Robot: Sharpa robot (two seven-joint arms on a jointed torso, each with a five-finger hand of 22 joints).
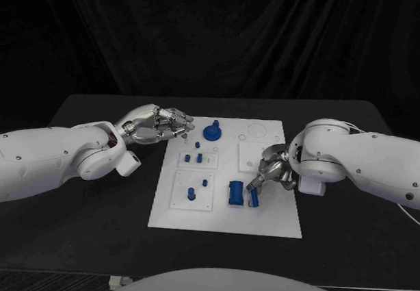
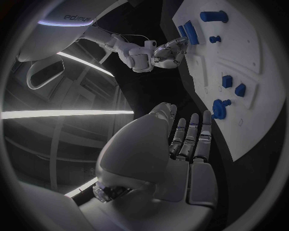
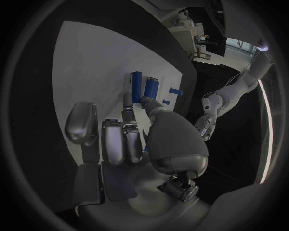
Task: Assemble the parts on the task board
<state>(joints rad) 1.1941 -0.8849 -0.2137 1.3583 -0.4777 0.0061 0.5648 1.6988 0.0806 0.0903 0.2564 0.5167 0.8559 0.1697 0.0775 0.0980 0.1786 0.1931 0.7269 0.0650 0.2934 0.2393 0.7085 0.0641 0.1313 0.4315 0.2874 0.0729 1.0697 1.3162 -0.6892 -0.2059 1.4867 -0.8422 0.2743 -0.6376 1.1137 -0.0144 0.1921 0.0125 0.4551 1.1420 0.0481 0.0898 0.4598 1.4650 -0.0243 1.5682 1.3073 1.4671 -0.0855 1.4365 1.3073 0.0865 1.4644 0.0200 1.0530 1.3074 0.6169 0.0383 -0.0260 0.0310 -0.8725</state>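
Note:
The white task board [image 1: 273, 220] lies in the middle of the black table. On it stand a blue knob [image 1: 213, 130], a few small blue pegs [image 1: 200, 158], two small blue pieces [image 1: 191, 194], a blue block [image 1: 235, 192] and a slim blue bar [image 1: 254, 197]. My right hand [image 1: 273, 166] hovers over the board's right side, fingers pointing down and closed on the bar; one fingertip [image 3: 148, 103] touches the end of the blue block [image 3: 151, 87]. My left hand [image 1: 157, 126] hangs beside the board's far left corner, fingers loosely bent, holding nothing. The knob [image 2: 219, 109] lies just beyond the left hand [image 2: 187, 149].
The black table [image 1: 86, 203] has bare surface on both sides of the board and in front of it. A round recess [image 1: 258, 130] and other sockets mark the board's far right part. Dark curtains close off the back.

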